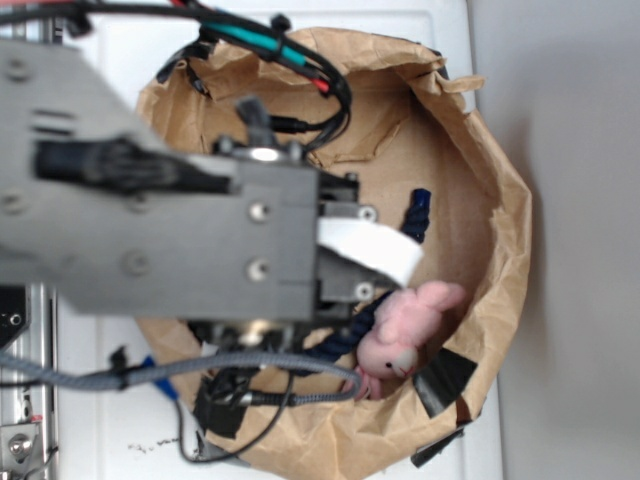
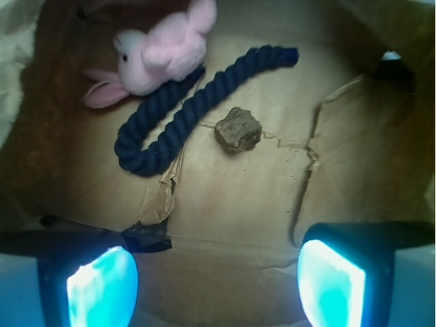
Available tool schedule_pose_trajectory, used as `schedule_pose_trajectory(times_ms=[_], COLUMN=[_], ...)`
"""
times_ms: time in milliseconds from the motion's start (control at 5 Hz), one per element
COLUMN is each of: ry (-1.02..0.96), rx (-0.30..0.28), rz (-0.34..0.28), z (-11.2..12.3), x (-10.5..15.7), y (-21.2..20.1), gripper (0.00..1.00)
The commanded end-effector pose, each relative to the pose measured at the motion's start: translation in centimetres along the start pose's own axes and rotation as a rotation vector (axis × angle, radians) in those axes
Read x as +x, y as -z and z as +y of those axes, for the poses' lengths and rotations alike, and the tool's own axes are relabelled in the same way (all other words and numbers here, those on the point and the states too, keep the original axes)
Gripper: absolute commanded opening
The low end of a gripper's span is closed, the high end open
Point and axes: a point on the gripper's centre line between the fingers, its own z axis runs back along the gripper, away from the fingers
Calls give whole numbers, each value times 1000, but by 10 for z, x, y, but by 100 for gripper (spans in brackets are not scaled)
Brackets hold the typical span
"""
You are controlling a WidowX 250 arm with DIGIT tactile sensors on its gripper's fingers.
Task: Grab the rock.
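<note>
**The rock waits on the bag floor, with the claw high above it**

The rock [image 2: 238, 129] is a small, lumpy, brown-grey stone. It lies by itself on the flat floor of the brown paper bag [image 2: 231, 204], out in the open, so nothing sits on top of it and nothing hides it in the wrist view.

Just beside the rock is the dark-blue rope [image 2: 191, 109]. It curves along one side of the rock, very near but maybe not touching (the gap is too thin to be sure). On the far side of the rope from the rock lies the pink plush bunny [image 2: 160, 54], leaning on the rope. Next to the rock, on the side away from the rope, a long tear [image 2: 310, 160] runs down the bag floor.

The gripper [image 2: 218, 286] hangs above the bag with its two fingers spread wide apart and nothing between them. The glowing pads [image 2: 102, 289] show at the bottom of the wrist view, well apart from the rock. I think it is held open like this so the rock can fit in the gap.

In the outside view the big grey arm [image 1: 170, 230] covers the rock, so only the bunny and a bit of rope show there.

The claw may need care, because the rope is so close it could get pinched too.
</note>
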Motion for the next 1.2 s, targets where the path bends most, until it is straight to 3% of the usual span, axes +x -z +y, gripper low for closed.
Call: schedule_pose_trajectory(times_ms=[0, 400, 600, 1000], ry=[-8, -8, -16, -13], rx=[2, 2, 21, -30], rz=[-29, -29, -76, -81], z=[3, 3, 7, 21], x=[2, 2, 13, 27], y=[-7, -7, 1, 12], gripper=[100, 100, 100, 100])
